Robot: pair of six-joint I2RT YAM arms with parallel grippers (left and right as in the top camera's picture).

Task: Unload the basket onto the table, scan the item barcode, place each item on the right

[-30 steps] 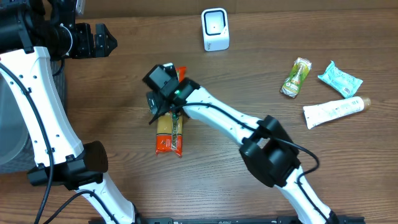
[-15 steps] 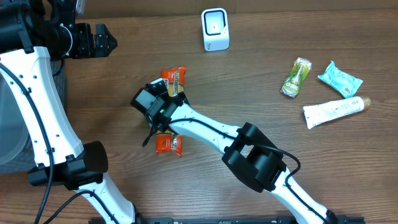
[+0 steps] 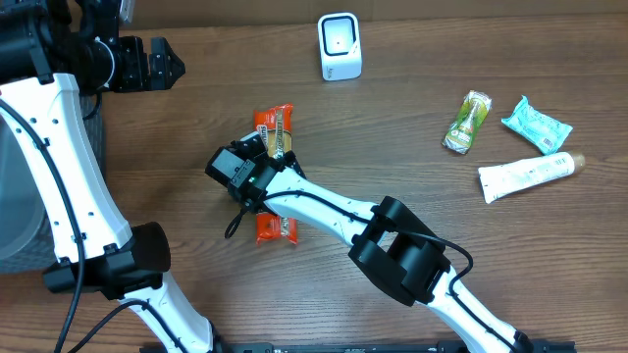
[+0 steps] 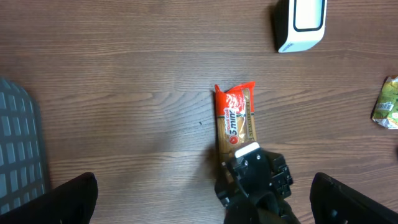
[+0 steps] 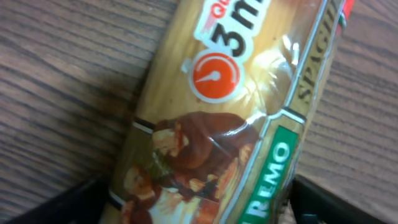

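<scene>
My left fingers [image 4: 62,199] are at the far left and raised above the surface [image 3: 549,284]. They are fully spread and hold nothing, so they take no part for now.

In the middle lies the spaghetti packet [image 3: 278,126], flat on the wood, with its red end pointing toward the scanner [image 3: 340,46]. A second ago my right wrist was over that upper end. Now it has moved down along the packet to about its middle, and the red end is uncovered again. The packet itself has turned only a little.

My right fingers [image 5: 68,208] stand apart, one on each long side of the packet. It lies between them, and they press it now, so I have hold of it.

I judge that I now have the grasp. The lift and the carry to the scanner are not yet done.

To the right, well apart, lie a green snack bar [image 3: 465,122], a teal pouch [image 3: 536,124] and a white tube [image 3: 525,176] – all untouched.
</scene>
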